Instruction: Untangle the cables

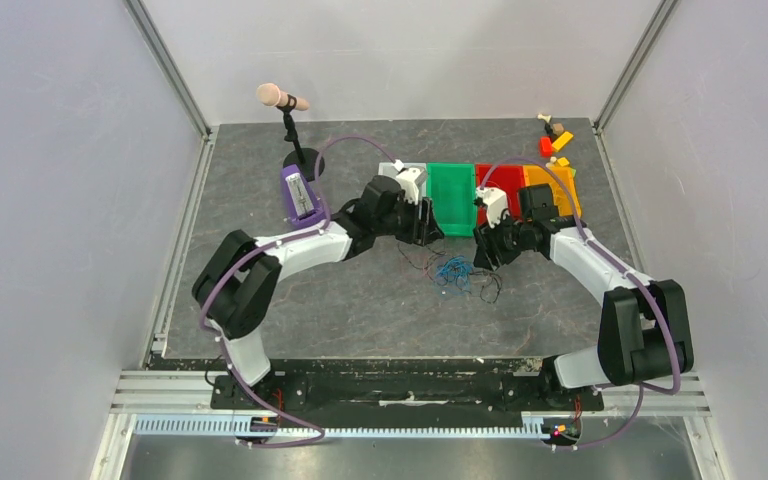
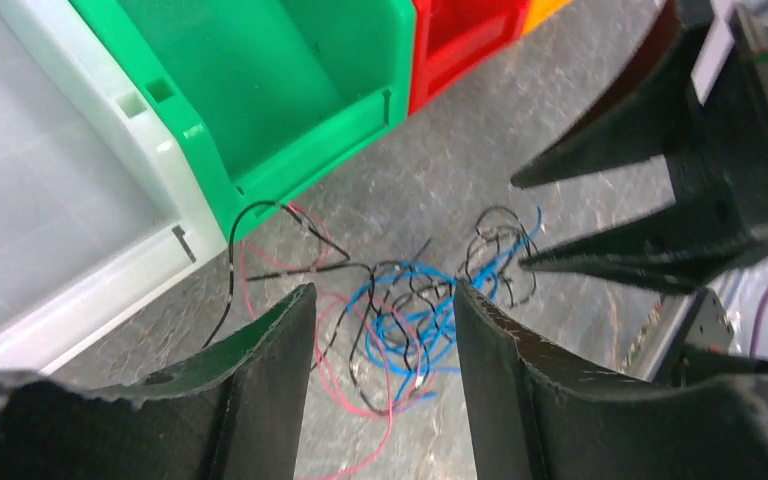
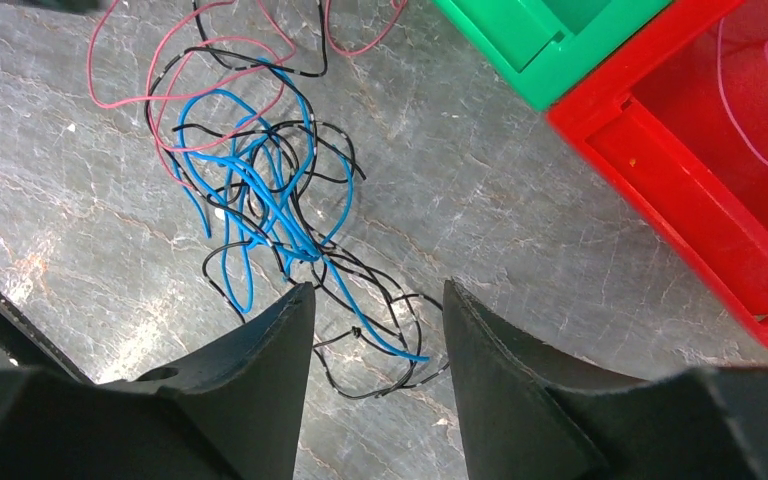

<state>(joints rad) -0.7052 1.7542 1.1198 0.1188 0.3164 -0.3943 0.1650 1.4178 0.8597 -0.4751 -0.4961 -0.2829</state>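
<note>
Surface: grey, marbled slab (image 1: pixel 360 310), with a metal rail (image 1: pixel 380 392) along its near edge where both arms are bolted.
Room: pale plain walls on three sides, with metal posts at the back corners.
Far left: a microphone (image 1: pixel 282 97) on a black stand.
Far right corner: a few small coloured blocks (image 1: pixel 555 138), just behind the orange bin.
Containers: four open bins stand side by side at the back: white bin (image 2: pixel 160 170), green bin (image 1: pixel 450 200), red bin (image 3: pixel 680 170), orange bin (image 1: pixel 552 185).
Contents: the green bin's floor is bare where it shows. The red bin holds a loop of thin pink wire (image 3: pixel 726 85). The inside of the orange bin cannot be made out.
Cables (image 1: pixel 452 270): a loose knot of blue, black and pink-red strands lies on the surface just in front of the green and red bins, between the two arms.
Left fingers (image 2: pixel 260 380): spread apart and holding nothing, hanging over the knot.
Right fingers (image 3: pixel 260 380): also spread apart and empty, above the near end of the knot.
Overhead view only: the whole row of bins, the microphone and the blocks. The knot is only a small scribble here.
Left wrist view only: a black strand reaches the foot of the green bin, and the right arm's fingers point in from the side.
Right wrist view only: the pink wire in the red bin, and the blue strands crossing the black ones.
</note>
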